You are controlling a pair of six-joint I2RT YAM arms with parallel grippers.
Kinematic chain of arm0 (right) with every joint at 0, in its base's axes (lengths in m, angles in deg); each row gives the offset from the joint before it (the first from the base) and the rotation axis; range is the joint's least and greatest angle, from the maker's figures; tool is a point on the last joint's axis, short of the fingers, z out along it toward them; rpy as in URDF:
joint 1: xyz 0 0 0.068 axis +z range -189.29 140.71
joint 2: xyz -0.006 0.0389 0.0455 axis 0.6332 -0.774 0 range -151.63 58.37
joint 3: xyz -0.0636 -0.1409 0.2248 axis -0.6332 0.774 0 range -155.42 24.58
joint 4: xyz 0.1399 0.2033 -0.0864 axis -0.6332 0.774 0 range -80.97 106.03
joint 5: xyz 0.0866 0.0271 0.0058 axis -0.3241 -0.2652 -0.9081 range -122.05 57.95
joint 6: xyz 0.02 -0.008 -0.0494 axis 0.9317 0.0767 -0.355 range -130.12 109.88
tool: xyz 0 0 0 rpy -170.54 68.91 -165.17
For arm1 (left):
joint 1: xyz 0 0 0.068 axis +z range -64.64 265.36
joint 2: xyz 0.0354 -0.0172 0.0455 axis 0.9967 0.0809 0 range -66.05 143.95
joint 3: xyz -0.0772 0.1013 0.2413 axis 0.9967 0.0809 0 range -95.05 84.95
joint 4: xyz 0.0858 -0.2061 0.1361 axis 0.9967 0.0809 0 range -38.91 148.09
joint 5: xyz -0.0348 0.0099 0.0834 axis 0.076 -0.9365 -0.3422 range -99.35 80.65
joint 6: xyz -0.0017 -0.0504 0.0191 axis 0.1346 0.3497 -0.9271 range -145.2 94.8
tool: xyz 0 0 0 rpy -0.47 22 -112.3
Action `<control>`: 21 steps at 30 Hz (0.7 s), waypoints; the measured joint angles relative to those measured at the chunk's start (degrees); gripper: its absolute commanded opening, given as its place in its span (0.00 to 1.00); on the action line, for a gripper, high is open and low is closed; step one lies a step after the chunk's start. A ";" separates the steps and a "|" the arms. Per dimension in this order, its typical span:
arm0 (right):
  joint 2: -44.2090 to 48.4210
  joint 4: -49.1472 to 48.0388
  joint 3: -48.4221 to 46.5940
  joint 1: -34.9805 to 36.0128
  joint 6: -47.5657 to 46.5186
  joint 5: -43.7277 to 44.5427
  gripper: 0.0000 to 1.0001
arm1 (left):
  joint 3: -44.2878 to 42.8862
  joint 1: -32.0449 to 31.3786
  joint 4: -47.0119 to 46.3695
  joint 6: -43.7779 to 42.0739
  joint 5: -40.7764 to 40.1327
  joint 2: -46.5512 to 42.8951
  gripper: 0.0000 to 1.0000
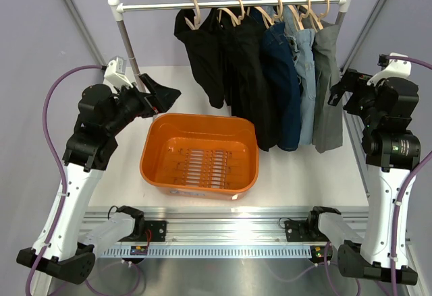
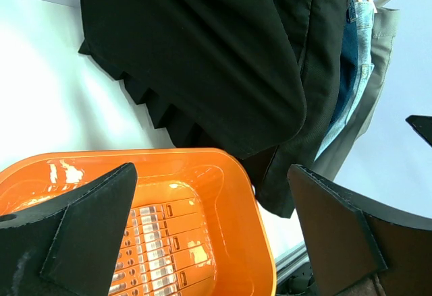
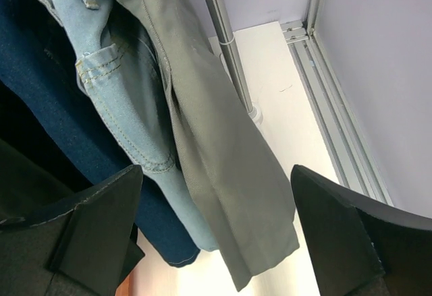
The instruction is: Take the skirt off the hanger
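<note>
Several garments hang on wooden hangers from a rack rail. The leftmost is a short black pleated skirt; its pleated hem shows in the left wrist view. My left gripper is open and empty, left of the skirt and apart from it, above the orange basket's far left corner; its jaws stand wide. My right gripper is open and empty beside the grey garment at the rack's right end; the grey cloth hangs between and beyond its jaws.
An empty orange basket sits mid-table under the clothes; its rim shows in the left wrist view. Black garments, dark denim and light denim hang between skirt and grey piece. A rack post stands behind the grey garment.
</note>
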 measured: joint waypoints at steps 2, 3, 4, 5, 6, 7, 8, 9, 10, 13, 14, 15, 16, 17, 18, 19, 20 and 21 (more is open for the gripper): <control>0.26 -0.09 0.00 0.00 0.02 0.52 0.99 | 0.00 0.00 -0.02 -0.15 0.00 0.00 0.99; 0.35 -0.13 0.00 0.00 0.02 0.59 0.99 | 0.00 -0.02 -0.02 -0.15 0.00 0.00 0.99; 0.44 -0.17 0.00 0.00 0.02 0.74 1.00 | 0.00 -0.04 -0.02 -0.17 0.00 0.00 0.99; 0.46 -0.17 0.00 0.00 0.09 0.81 0.99 | 0.00 -0.04 -0.02 -0.22 0.00 0.00 0.99; 0.44 -0.20 0.00 0.00 0.13 0.85 0.99 | 0.00 -0.04 -0.02 -0.24 0.00 0.00 0.99; 0.42 -0.17 0.00 0.00 0.15 0.90 0.99 | 0.00 -0.04 -0.02 -0.28 0.00 0.00 0.99; 0.35 -0.17 0.00 0.00 0.17 0.92 0.99 | 0.00 -0.04 -0.02 -0.31 0.00 0.00 0.99; 0.31 -0.17 0.00 0.00 0.20 0.94 0.99 | 0.00 -0.04 -0.02 -0.33 0.00 0.00 0.99; 0.28 -0.17 0.00 0.00 0.20 0.98 0.99 | 0.00 -0.04 -0.02 -0.35 0.00 0.00 0.99; 0.31 -0.20 0.00 0.00 -0.04 0.94 0.99 | 0.00 -0.04 -0.02 -0.37 0.00 0.00 0.99; 0.31 -0.20 0.00 0.00 -0.61 0.87 0.99 | 0.00 -0.04 -0.02 -0.37 0.00 0.00 0.99; 0.33 -0.24 0.07 0.00 -1.90 0.46 0.99 | 0.00 -0.04 -0.04 -0.35 0.00 0.02 0.99; 0.44 -0.37 0.26 0.00 -3.80 -0.37 1.00 | 0.00 -0.04 -0.13 -0.35 0.02 0.09 0.99; 0.55 -0.22 0.46 0.00 -5.97 -1.62 1.00 | -0.02 -0.04 -0.24 -0.35 0.04 0.28 0.99; 0.66 0.13 0.63 -0.02 -8.39 -3.67 0.99 | -0.22 -0.04 -0.35 -0.28 0.04 0.52 0.99; 0.72 0.70 0.70 -0.02 -10.73 -5.88 0.99 | -0.50 -0.04 -0.44 -0.13 0.15 0.98 0.99; 0.79 1.44 0.70 -0.02 -12.83 -8.28 0.99 | -1.03 -0.04 -0.50 0.11 0.31 1.64 0.99; 0.85 1.97 0.68 -0.02 -14.49 -10.21 0.99 | -1.64 -0.04 -0.90 0.55 0.44 2.36 0.99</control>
